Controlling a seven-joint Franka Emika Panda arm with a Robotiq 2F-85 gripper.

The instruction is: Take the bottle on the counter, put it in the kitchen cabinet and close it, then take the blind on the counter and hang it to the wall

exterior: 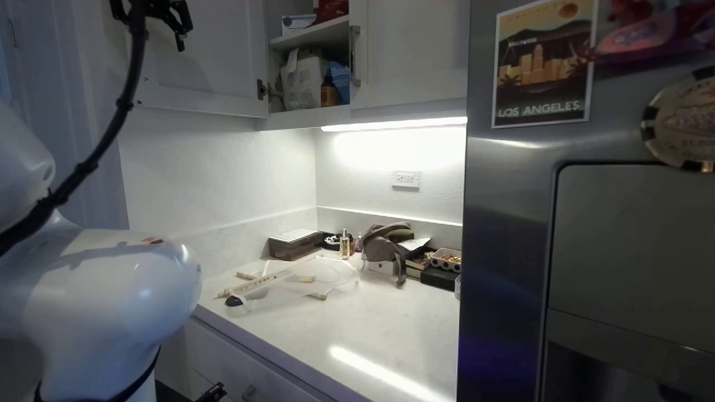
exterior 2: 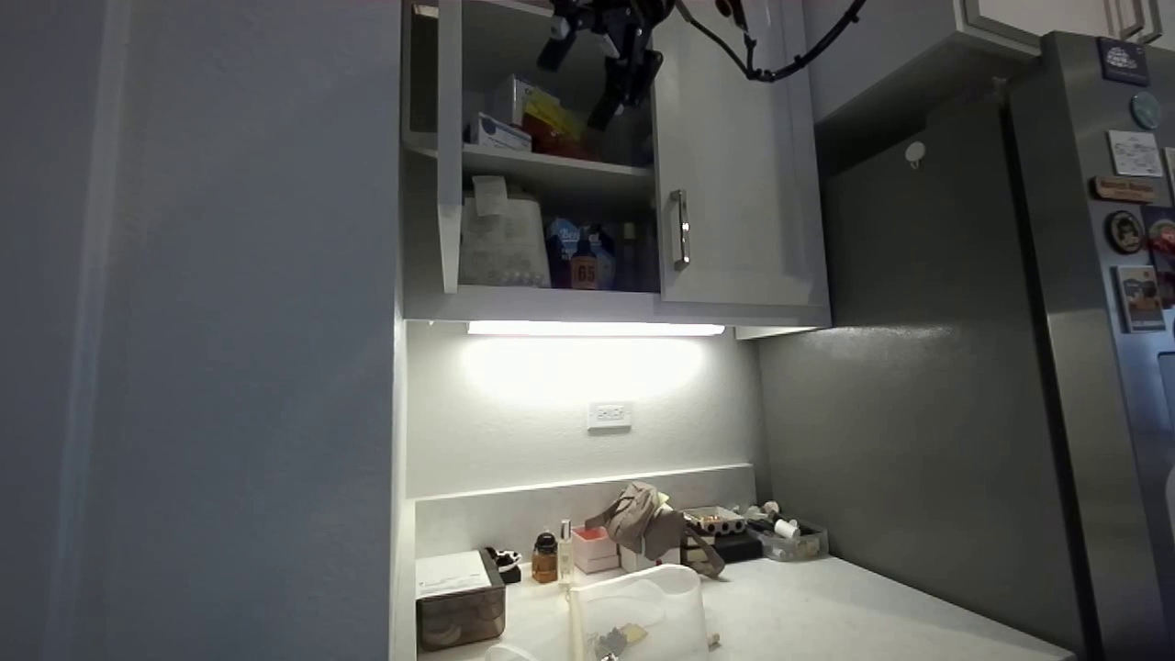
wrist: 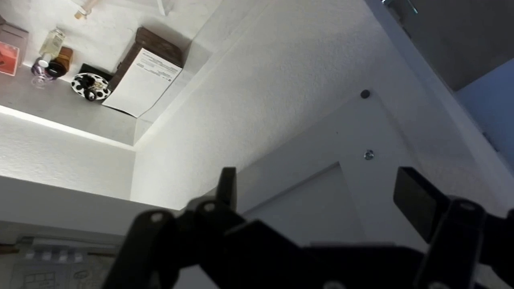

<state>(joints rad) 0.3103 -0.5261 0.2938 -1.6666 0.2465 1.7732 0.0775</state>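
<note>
We see the black two-fingered gripper (exterior 2: pixel 578 84) at the top of the frame, fingers spread well apart, near the open white wall cupboard (exterior 2: pixel 744 184).
In both exterior views we find the amber-brown bottle with narrow neck and dark cap (exterior: pixel 329 97) upright in the cupboard's lower compartment, upper centre, just beside a bulky pale package (exterior: pixel 301 84); the flat white door (exterior: pixel 206 56) stands swung open at upper left; the floppy, off-white, semi-translucent blind (exterior: pixel 332 271) lies on the glossy white counter (exterior: pixel 385 329), below the middle.
</note>
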